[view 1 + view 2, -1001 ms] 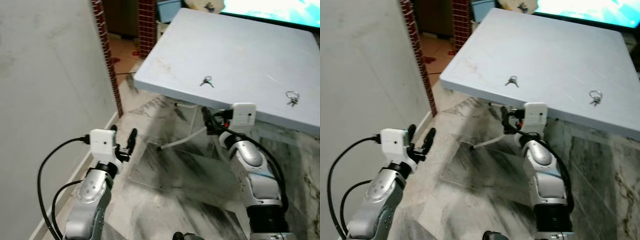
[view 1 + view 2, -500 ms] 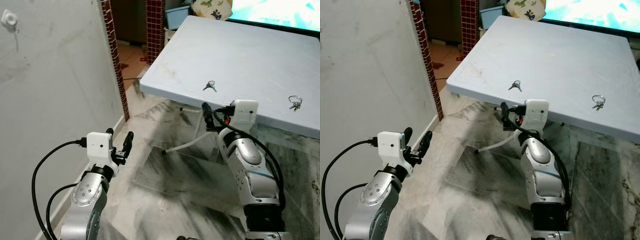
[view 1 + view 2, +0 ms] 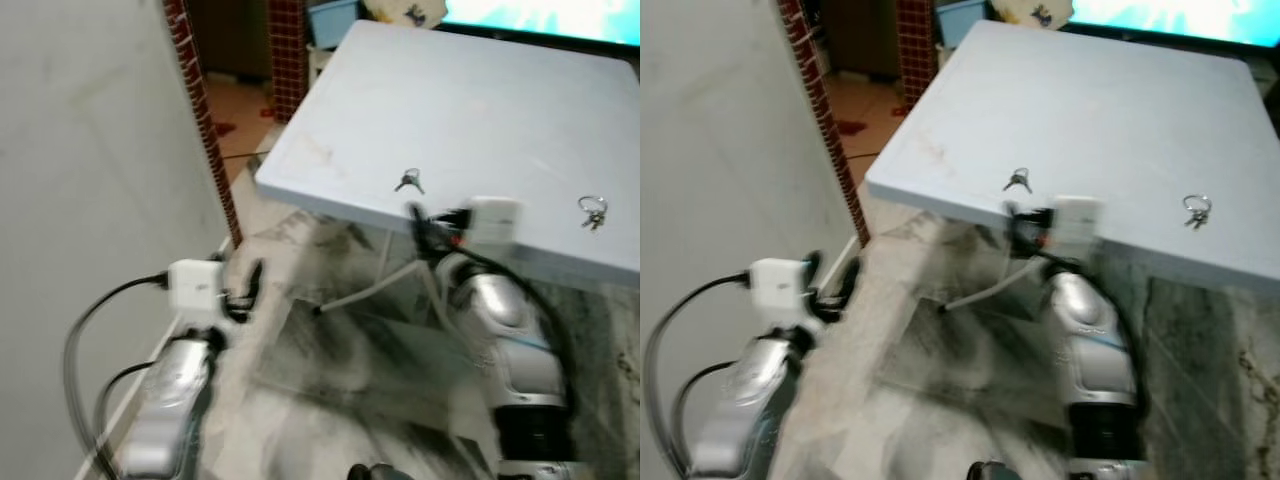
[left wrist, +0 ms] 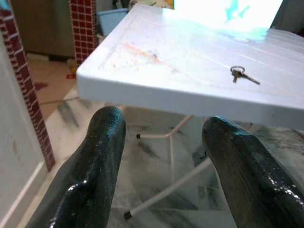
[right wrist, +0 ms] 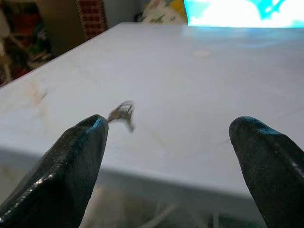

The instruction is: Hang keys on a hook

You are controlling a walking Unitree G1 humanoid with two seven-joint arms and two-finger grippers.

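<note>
So, scene: a pale blue-grey table (image 3: 480,90) stands on a marbled grey floor (image 3: 340,380), with a plain wall (image 3: 80,150) along the robot's left ending at a red brick-tiled pillar (image 3: 200,110); the head views are blurred.
Near keys: a small bunch of keys (image 3: 407,181) lies flat on the table close to its front edge, also seen in the left wrist view (image 4: 241,74) and the right wrist view (image 5: 121,113).
Second keys: another key ring (image 3: 591,211) lies on the table toward the robot's right, well apart from the first.
Right gripper: the right gripper (image 5: 166,156) is raised at the table's front edge, just before the near keys, fingers (image 5: 78,161) spread wide and holding nothing (the keys sit beyond the gap, untouched).
Left gripper: the left gripper (image 4: 164,142) is held a little above table height near the wall, just off the table's front-left corner, its fingers (image 4: 102,156) parted and empty.
Background: a bright screen (image 3: 540,12) glows behind the table's far edge, and a blue bin (image 3: 332,20) sits near the pillar.
</note>
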